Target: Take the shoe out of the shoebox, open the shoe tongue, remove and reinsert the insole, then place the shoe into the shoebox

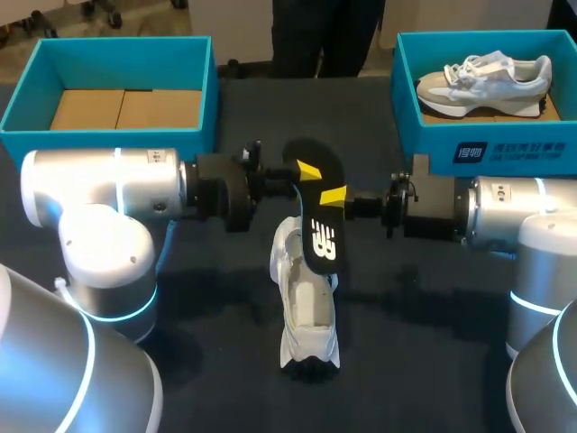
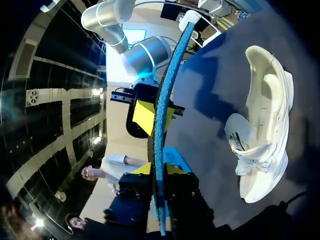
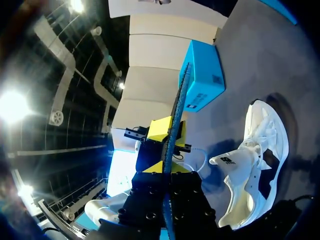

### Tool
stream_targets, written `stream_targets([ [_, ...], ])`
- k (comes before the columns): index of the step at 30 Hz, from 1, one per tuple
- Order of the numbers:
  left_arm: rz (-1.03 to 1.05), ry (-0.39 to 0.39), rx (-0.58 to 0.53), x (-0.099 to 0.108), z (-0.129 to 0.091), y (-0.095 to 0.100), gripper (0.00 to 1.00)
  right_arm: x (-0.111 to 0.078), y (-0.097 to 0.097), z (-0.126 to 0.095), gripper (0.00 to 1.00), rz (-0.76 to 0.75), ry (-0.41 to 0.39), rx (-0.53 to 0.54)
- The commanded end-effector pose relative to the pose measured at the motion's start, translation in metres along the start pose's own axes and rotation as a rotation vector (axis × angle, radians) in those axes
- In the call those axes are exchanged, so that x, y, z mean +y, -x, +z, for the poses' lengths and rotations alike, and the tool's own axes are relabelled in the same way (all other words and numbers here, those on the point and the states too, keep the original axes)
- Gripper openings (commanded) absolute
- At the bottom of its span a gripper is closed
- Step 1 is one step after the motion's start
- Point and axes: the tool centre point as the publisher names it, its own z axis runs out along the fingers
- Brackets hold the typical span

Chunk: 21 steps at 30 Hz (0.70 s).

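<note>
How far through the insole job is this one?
Done: the white shoe is out on the table, its tongue folded open, and the insole is out of it. In hand: the left jaws and right jaws both pinch the insole above the shoe. Left: slide the insole back in, then set the shoe into a shoebox, probably the empty shoebox.

A dark table (image 1: 433,316) is bearing a white shoe (image 1: 306,307), lying near its middle. Two teal boxes are sitting at its far edge, the left box (image 1: 108,140) and the right box (image 1: 437,140), well apart.
</note>
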Motion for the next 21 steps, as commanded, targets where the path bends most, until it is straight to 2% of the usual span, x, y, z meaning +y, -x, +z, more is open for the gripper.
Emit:
stream_targets([
  [1, 0.025, 0.005, -0.017, -0.001, 0.002, 0.000, 0.00, -0.001, 0.000, 0.002, 0.00, 0.000, 0.001, -0.004],
  [9, 0.069, -0.006, -0.019, -0.001, 0.001, 0.001, 0.00, -0.001, 0.000, 0.002, 0.00, 0.000, 0.001, -0.004],
  [10, 0.076, -0.007, -0.021, -0.001, 0.001, 0.001, 0.00, -0.001, 0.000, 0.002, 0.23, 0.002, 0.000, -0.002],
  [11, 0.078, -0.007, -0.021, -0.001, 0.001, 0.001, 0.00, 0.000, 0.000, 0.001, 0.35, 0.002, -0.001, -0.002],
  [12, 0.089, -0.008, -0.023, -0.002, 0.000, 0.002, 0.00, 0.000, 0.001, 0.001, 1.00, -0.003, -0.003, 0.005],
  [21, 0.139, -0.012, -0.037, -0.002, -0.007, 0.006, 0.00, 0.002, 0.006, -0.016, 1.00, -0.041, -0.010, 0.029],
])
